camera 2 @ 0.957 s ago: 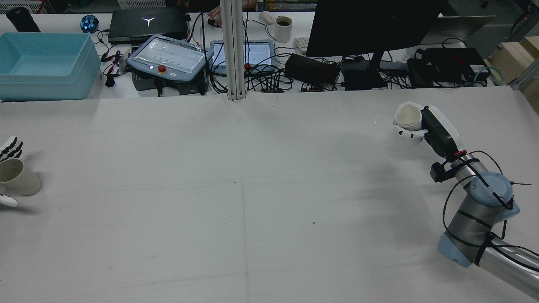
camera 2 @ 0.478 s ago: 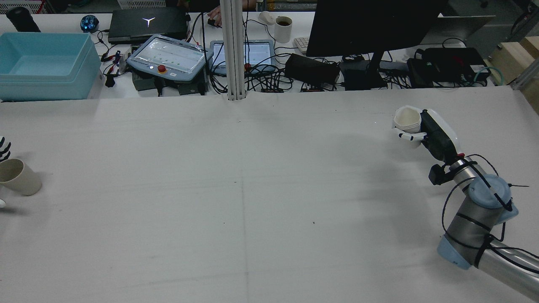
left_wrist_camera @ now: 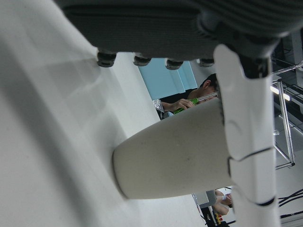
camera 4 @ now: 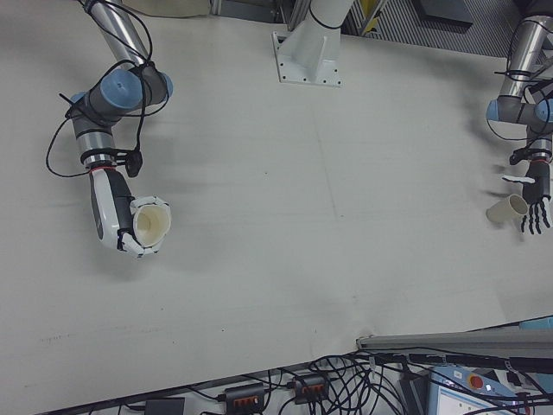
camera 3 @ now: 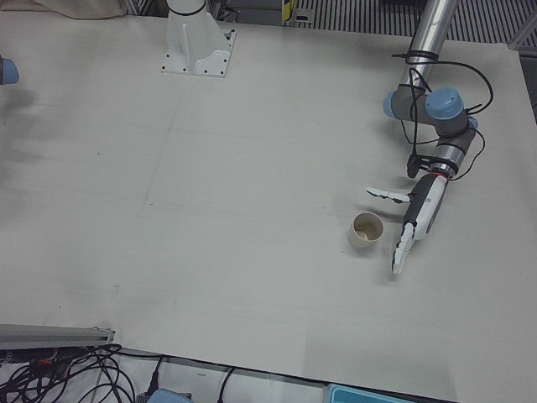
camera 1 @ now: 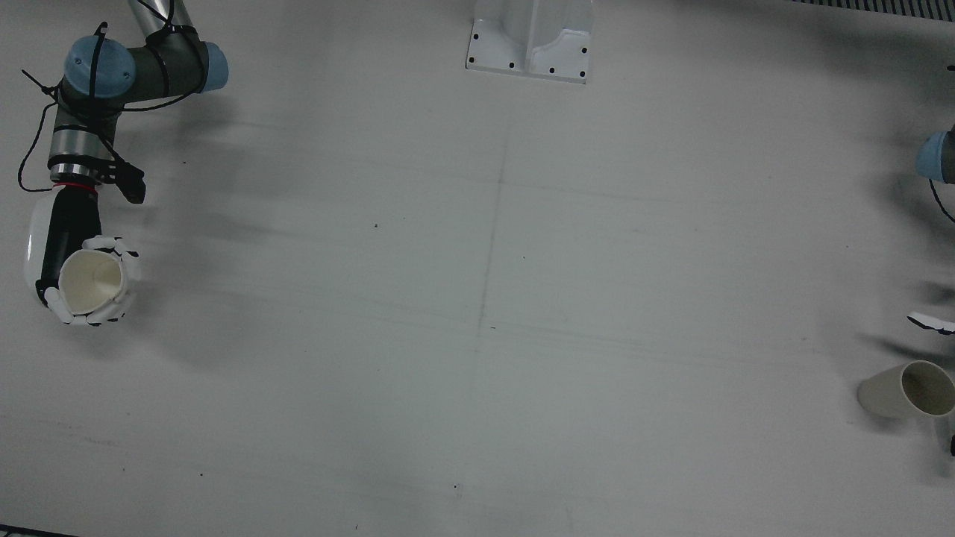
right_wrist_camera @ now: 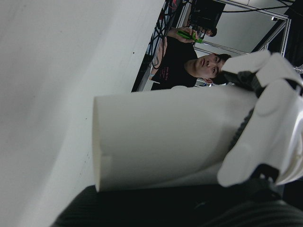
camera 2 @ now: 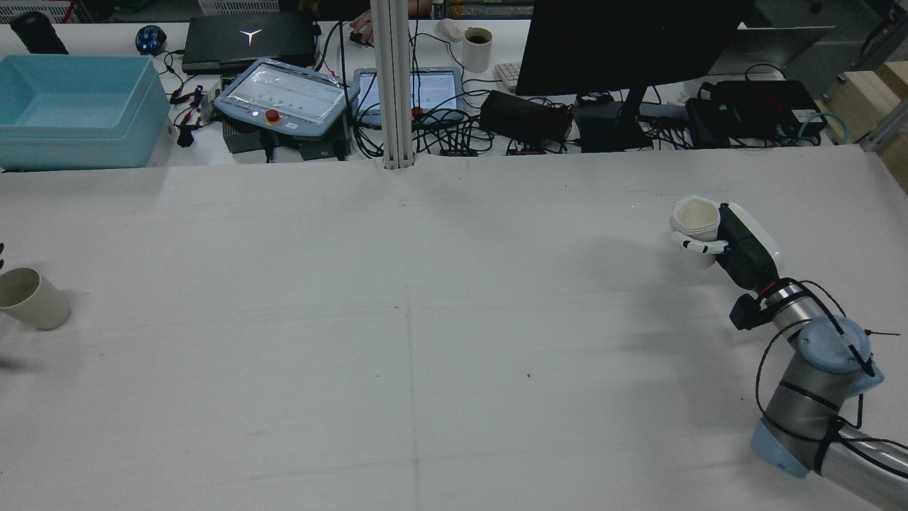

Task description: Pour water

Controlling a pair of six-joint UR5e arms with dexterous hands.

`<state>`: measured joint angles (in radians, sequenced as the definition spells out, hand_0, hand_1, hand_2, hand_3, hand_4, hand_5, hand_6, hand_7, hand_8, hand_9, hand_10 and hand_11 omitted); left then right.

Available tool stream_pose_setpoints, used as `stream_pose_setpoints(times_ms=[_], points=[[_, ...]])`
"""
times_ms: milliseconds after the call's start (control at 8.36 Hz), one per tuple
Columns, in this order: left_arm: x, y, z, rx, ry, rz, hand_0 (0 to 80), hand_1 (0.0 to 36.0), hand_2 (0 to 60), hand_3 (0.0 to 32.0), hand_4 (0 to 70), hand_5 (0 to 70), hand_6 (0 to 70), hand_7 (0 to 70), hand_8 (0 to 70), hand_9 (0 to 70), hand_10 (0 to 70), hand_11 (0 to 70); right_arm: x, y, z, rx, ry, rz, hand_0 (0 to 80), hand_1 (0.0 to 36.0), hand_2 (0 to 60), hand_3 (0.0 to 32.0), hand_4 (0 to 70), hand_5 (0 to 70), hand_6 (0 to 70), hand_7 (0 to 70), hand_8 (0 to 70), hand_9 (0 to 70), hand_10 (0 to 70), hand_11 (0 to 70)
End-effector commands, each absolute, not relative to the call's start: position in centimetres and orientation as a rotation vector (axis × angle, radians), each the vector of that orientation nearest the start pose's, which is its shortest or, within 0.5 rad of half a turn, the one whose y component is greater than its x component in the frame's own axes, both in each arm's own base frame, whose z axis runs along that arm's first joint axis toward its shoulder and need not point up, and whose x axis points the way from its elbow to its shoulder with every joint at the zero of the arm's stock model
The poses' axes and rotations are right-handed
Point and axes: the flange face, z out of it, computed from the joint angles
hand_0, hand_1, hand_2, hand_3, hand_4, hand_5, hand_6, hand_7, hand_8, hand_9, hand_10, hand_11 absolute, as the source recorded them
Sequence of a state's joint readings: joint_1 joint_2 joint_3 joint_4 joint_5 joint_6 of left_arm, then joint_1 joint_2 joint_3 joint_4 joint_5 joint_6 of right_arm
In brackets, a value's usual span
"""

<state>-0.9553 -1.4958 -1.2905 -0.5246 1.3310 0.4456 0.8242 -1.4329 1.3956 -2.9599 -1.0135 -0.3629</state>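
White, matte and gently tapered, a paper cup (camera 4: 152,223) sits upright in the right hand (camera 4: 127,226), whose segmented glossy white fingers (camera 1: 104,317) wrap fully round its wall, at about 9 o'clock on the pale, faintly creased table (camera 1: 477,298) in the front view. A second cup (camera 3: 366,230), beige and smooth with an open round mouth, stands on the table at about 4 o'clock in that view. The left hand (camera 3: 410,226) is spread wide beside it, fingers (camera 3: 400,255) straight and clear of it, holding nothing.
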Motion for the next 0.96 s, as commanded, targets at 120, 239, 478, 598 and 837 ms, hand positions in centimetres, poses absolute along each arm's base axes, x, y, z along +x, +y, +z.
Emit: stream_pose_setpoints(times_ms=[120, 239, 478, 598, 837], points=[[10.0, -41.4, 81.2, 0.033, 2.091, -1.627, 57.6, 21.0, 0.0, 18.6, 0.0, 0.0, 0.0, 0.0, 0.0, 0.0, 0.4, 3.1, -23.3, -53.8, 72.9, -0.436, 2.576, -2.083, 47.1, 14.7, 45.7, 0.0, 17.6, 50.3, 63.7, 44.9, 57.7, 70.0, 56.8, 70.0], [9.8, -41.0, 81.4, 0.033, 2.094, -1.625, 57.8, 21.1, 0.0, 18.6, 0.0, 0.0, 0.0, 0.0, 0.0, 0.0, 0.4, 3.2, -23.7, -54.6, 73.7, -0.475, 2.584, -2.046, 47.3, 14.1, 45.1, 0.0, 20.6, 51.0, 66.7, 46.7, 60.3, 70.0, 57.7, 70.0], [9.7, -40.9, 81.0, 0.029, 2.106, -1.617, 57.4, 20.9, 0.0, 18.8, 0.0, 0.0, 0.0, 0.0, 0.0, 0.0, 0.4, 3.1, -24.9, -54.6, 73.1, -0.512, 2.558, -1.961, 47.5, 13.5, 42.2, 0.0, 23.5, 51.6, 66.6, 46.6, 59.4, 70.0, 55.2, 70.0], [9.5, -40.6, 80.9, 0.031, 2.105, -1.616, 57.1, 20.6, 0.0, 18.8, 0.0, 0.2, 0.0, 0.0, 0.0, 0.0, 0.3, 2.9, -25.2, -54.8, 72.8, -0.507, 2.556, -1.956, 47.7, 14.0, 41.8, 0.0, 19.8, 50.0, 65.6, 43.7, 58.2, 70.0, 54.9, 70.0], [9.1, -40.4, 81.1, 0.036, 2.104, -1.623, 57.4, 21.1, 0.0, 19.4, 0.0, 0.4, 0.0, 0.0, 0.0, 0.0, 0.3, 2.9, -28.4, -52.7, 73.4, -0.422, 2.602, -1.985, 47.5, 11.8, 30.7, 0.0, 17.1, 49.8, 62.2, 40.4, 53.6, 66.5, 50.6, 70.0]])
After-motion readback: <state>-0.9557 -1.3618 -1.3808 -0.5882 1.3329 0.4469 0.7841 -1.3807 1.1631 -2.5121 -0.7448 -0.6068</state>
